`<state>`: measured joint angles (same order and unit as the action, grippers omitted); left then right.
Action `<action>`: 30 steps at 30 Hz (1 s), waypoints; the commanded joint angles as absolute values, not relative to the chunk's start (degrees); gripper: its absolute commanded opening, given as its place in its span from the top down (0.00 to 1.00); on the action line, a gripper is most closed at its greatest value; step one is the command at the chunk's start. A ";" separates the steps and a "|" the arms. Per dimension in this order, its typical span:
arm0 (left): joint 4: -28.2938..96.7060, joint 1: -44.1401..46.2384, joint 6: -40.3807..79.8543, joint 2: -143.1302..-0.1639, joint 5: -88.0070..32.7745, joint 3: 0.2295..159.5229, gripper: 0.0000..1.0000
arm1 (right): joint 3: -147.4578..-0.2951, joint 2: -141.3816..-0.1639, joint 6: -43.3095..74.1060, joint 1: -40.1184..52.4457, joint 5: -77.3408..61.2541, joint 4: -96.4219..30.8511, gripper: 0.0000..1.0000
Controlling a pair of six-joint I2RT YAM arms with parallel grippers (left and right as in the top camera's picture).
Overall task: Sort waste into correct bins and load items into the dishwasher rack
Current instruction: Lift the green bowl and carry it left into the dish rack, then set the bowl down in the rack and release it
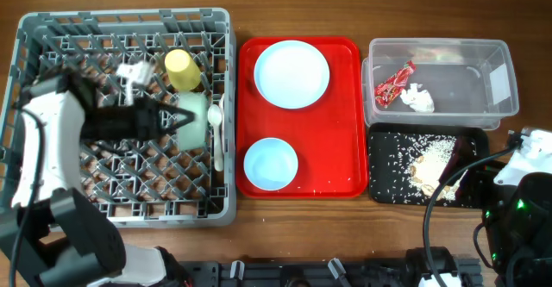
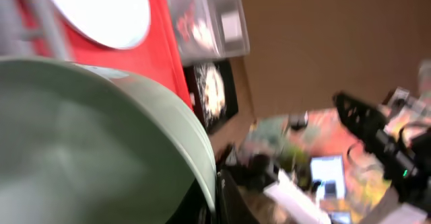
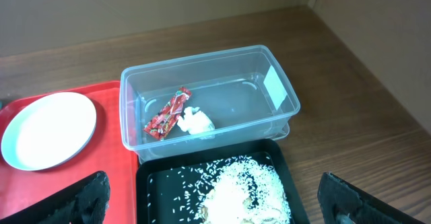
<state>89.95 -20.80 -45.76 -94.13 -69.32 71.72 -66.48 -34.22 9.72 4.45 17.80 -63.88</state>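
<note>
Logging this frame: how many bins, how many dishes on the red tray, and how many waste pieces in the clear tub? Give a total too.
Bins: 2 (clear tub, black tray)
Dishes on red tray: 2 (plate, bowl)
Waste in tub: 2 (wrapper, napkin)
Total: 6

The left arm point(image 1: 112, 121) and cup point(image 1: 191, 119) cross the rack point(image 1: 52, 28); red tray's point(image 1: 343, 123) right strip lies open.
</note>
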 commanded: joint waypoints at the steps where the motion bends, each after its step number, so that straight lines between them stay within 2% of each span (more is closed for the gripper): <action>1: 90.08 -25.74 -49.08 -98.08 -73.49 68.49 0.96 | -66.85 -34.17 9.04 4.64 17.45 -63.72 0.00; 5: 90.91 -24.84 -49.08 -102.21 -74.61 68.51 0.96 | -66.85 -34.17 9.04 4.64 17.45 -63.72 0.00; 10: 91.68 -24.75 -49.10 -103.90 -81.65 68.51 0.96 | -66.85 -34.17 9.02 4.64 17.45 -63.72 0.00; 14: 89.25 -24.71 -49.08 -104.36 -77.36 68.49 0.96 | -66.85 -34.17 9.02 4.64 17.45 -63.72 0.00; 16: 88.86 -24.95 -49.08 -104.44 -75.53 68.47 0.91 | -66.85 -34.17 9.04 4.64 17.45 -63.72 0.00; 18: 88.40 -25.32 -49.06 -104.49 -75.35 68.47 0.91 | -66.85 -34.17 9.04 4.64 17.45 -63.72 0.00; 24: 86.78 -25.32 -47.00 -107.02 -75.50 68.47 0.96 | -66.85 -34.17 9.02 4.64 17.45 -63.72 0.00; 30: 90.63 -25.26 -44.66 -108.53 -85.10 68.47 0.96 | -66.85 -34.17 9.02 4.64 17.45 -63.72 0.00</action>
